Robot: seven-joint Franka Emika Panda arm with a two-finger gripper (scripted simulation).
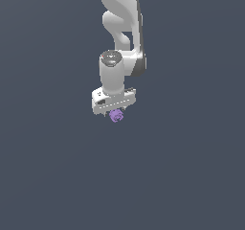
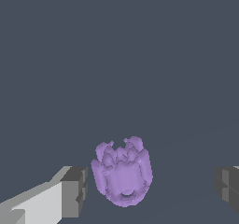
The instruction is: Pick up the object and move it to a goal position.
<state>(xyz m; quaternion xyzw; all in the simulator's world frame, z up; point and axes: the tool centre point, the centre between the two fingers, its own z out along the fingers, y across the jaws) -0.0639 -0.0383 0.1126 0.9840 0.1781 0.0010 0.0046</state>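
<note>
Wrist cam: pincer (image 2: pixel 151 190) fingers clear of purple obj (image 2: pixel 122 171).

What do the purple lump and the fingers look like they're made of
This is a simulator render, so materials are guesses. The purple lump looks matte, like soft plastic or clay: flat lilac shading, faceted bumps, no highlights. The fingers end in dark grey blocky pads that read as rubber or matte plastic, on a smooth white shell resembling painted plastic. The gripper body shows the same white finish.
</note>
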